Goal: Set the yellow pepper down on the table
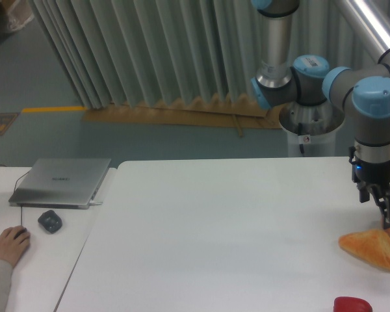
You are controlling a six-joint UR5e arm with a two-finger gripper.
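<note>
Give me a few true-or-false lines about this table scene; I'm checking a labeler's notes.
1. The laptop is closed. True.
2. The gripper hangs over the middle of the table. False: it is near the right edge, just behind the bread.
3. A red pepper sits at the bottom edge. True.
4. The mouse lies on the laptop. False: it lies on the desk in front of it.

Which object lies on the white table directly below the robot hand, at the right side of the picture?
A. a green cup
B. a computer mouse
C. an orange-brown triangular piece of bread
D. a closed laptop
C: the hand hangs right above the orange-brown triangular bread on the table, while the laptop and mouse are far left on the adjoining desk.
</note>
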